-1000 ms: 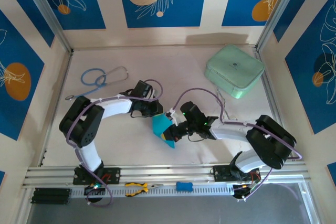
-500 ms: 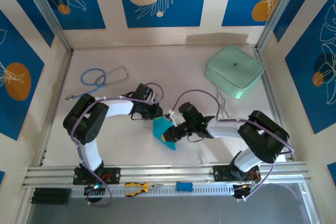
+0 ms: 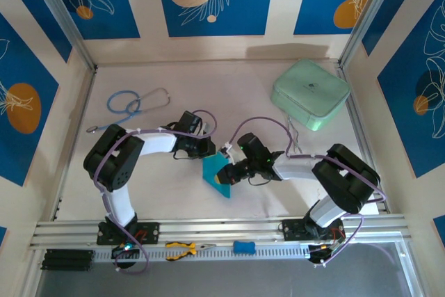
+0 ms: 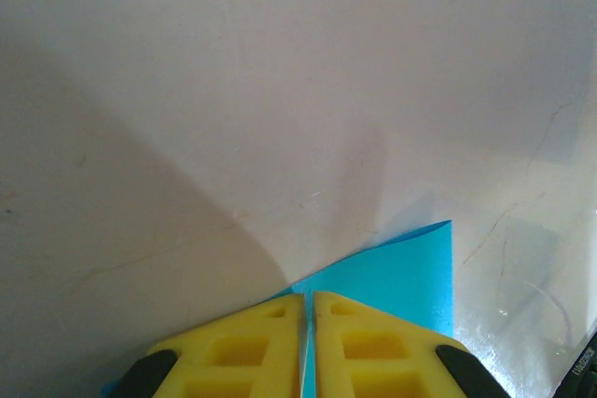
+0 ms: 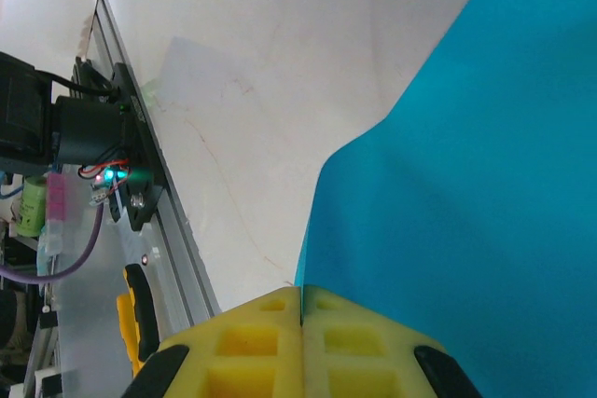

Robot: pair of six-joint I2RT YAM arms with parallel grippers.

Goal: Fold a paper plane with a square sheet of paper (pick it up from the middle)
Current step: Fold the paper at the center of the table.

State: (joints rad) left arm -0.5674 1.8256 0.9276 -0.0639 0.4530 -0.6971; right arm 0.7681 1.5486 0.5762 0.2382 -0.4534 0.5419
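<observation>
**A:** What is found toward the left edge of the table [image 3: 174, 81]?

**B:** A blue-tubed stethoscope [image 3: 135, 104] is laid near the far left corner, well apart from the arms.

**A:** How is the left gripper [image 3: 211, 156] set?

**B:** In the left wrist view its yellow fingers [image 4: 247, 347] are pressed together. A thin blue edge of the square sheet of paper [image 4: 396, 272] is pinched in the seam between them.

**A:** Where is the square sheet of paper placed?

**B:** It is seen near the middle of the table, between the two grippers, as a creased, pointed shape. Whether it rests on the surface cannot be told.

**A:** And the right gripper [image 3: 224, 178]?

**B:** Its fingers [image 5: 364, 342] are clamped shut on the sheet, which is spread wide above them in the right wrist view.

**A:** What is kept further right?

**B:** A mint-green case [image 3: 310, 94] is set near the far right corner. Along the rail at the near edge, yellow-handled pliers [image 3: 182, 247] are laid left of a small blue block [image 3: 243, 247].
</observation>
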